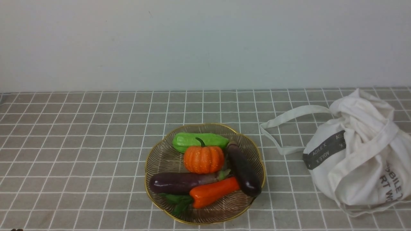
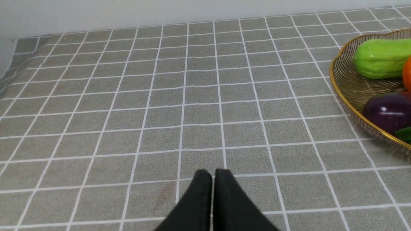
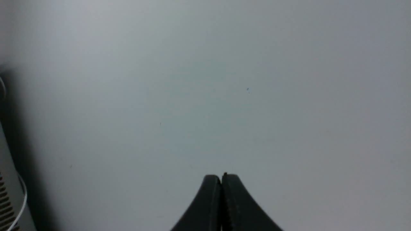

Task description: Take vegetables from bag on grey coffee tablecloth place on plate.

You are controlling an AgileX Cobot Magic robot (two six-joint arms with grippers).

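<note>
Five vegetables: all in the plate (image 1: pixel 160 160), a scalloped ribbed-glass dish with gold rim, lying on the grey coffee tablecloth (image 1: pixel 80 144).
Green gourd (image 1: pixel 199 141): lengthwise at the far side, behind the pumpkin (image 1: pixel 204 159).
Eggplants: one (image 1: pixel 179 182) lying crosswise in front of the pumpkin; the other (image 1: pixel 244 170) slanting along the right side, its near end at the rim.
Carrot (image 1: pixel 213 192): orange-red, at the near side, green leaves toward the left.
Bag (image 1: pixel 362 157): white canvas, slouched on the cloth, right of the plate and apart from it; one strap looping toward the plate.
Left arm: wrist camera facing the cloth, the plate partly in sight; left gripper (image 2: pixel 213 175) above the cloth, fingers nearly together, a thin slit between, nothing held.
Right arm: wrist camera facing the pale wall (image 3: pixel 205 96); right gripper (image 3: pixel 221 178) raised before it, fingers brought together, grasping nothing.
</note>
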